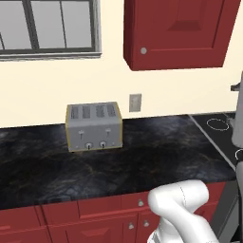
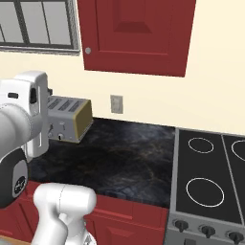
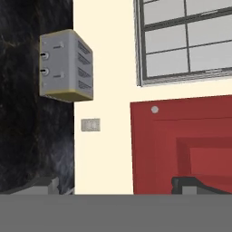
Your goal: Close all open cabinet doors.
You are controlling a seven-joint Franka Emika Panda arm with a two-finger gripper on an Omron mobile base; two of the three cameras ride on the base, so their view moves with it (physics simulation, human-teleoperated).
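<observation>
Jaws (image 3: 122,183) spread apart and empty, dark-red cabinet door (image 1: 178,31) long axis vertical, knob (image 1: 143,50) at lower left

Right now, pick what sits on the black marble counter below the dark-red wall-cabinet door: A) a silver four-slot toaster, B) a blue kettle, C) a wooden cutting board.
A: the silver four-slot toaster stands on the black marble counter by the wall, left of the dark-red wall-cabinet door; no kettle or board appears.
</observation>
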